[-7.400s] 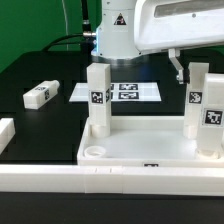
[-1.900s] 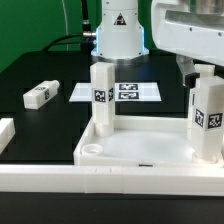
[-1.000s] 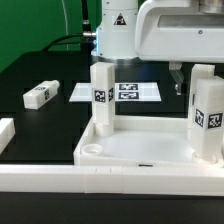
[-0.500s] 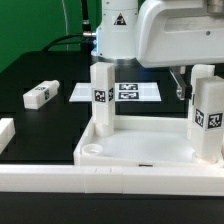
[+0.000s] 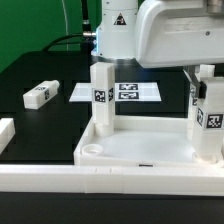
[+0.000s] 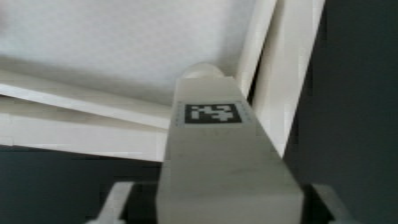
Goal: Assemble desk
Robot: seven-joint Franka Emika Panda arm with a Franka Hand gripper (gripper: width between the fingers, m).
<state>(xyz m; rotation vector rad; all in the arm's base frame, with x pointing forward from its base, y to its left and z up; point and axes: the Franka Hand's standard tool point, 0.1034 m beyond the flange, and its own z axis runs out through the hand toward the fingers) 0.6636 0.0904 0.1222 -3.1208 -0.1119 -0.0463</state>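
Gripper (image 6: 222, 203) is straddling the upright leg (image 5: 208, 122) standing on the desk top (image 5: 140, 152), exterior view's right; it's clamping it now.

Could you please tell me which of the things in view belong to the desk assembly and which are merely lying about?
Belong to the job: desk top; leg standing at the exterior view's left; leg standing at its right; loose leg lying flat.
Lying about: marker board; white border rails.
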